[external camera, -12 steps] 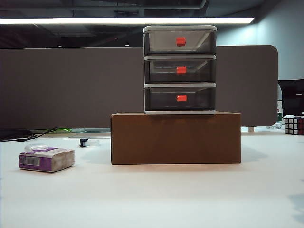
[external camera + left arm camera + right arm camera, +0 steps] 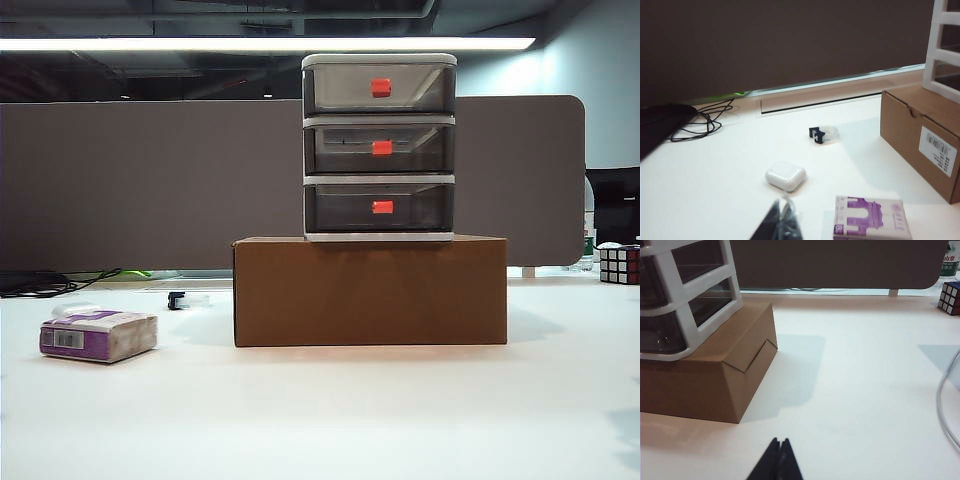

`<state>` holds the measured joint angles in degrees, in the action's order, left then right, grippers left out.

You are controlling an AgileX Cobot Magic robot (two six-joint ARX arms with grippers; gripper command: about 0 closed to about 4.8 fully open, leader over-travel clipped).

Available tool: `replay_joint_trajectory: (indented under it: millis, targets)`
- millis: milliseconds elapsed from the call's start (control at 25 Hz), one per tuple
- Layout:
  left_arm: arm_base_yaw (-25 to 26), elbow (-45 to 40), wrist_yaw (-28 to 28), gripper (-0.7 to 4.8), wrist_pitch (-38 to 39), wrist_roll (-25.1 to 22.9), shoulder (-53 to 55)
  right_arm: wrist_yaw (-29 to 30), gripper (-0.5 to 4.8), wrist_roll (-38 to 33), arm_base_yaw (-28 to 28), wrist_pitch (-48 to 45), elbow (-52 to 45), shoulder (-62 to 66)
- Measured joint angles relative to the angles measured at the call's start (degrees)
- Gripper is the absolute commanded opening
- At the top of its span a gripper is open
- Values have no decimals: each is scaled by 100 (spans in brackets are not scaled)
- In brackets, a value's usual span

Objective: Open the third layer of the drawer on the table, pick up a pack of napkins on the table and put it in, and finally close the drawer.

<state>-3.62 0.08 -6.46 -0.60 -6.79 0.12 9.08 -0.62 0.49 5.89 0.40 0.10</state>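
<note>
The drawer (image 2: 379,147) is a three-tier unit with a light grey frame, standing on a brown cardboard box (image 2: 369,291) in the middle of the table (image 2: 320,410). Its third layer (image 2: 379,208), the lowest smoky tray with a red-orange handle, is pushed in. The purple and whitish pack of napkins (image 2: 97,334) lies at the left. In the left wrist view the pack of napkins (image 2: 871,218) is just beside my left gripper (image 2: 783,206), whose jaws are shut and empty. My right gripper (image 2: 779,442) is shut and empty too, over bare table near the box (image 2: 710,370). Neither arm shows in the exterior view.
A small white rounded case (image 2: 785,176) lies beyond the left gripper. A small black and clear clip (image 2: 822,133) sits farther back, with black cables (image 2: 695,125) at the table's rear. A puzzle cube (image 2: 620,264) stands at the far right. A grey partition runs behind.
</note>
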Motion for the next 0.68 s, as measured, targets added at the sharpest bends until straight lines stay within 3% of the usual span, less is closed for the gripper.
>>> replay_joint_trajectory:
  millis: [240,320,360,400,561,681]
  targets:
    - [-2,-2,-22,3,308,190,0,0,-6,-2,0,0,0,0]
    - [0,0,-122,3,302,629,0,33,-6,-114,0,-2,0,0]
    - [0,0,-350,3,299,1071,0,164,-6,-306,0,-7,0,0]
    - [0,0,-879,3,297,1733,0,564,-6,-691,0,-39,0,0]
    - [-66,0,-2173,4,297,2599,0,2105,-6,-1250,4,-96,0,0]
    - [-212,-2,-2205,4,208,2957,0,2398,-6,-1475,4,-442,0,0]
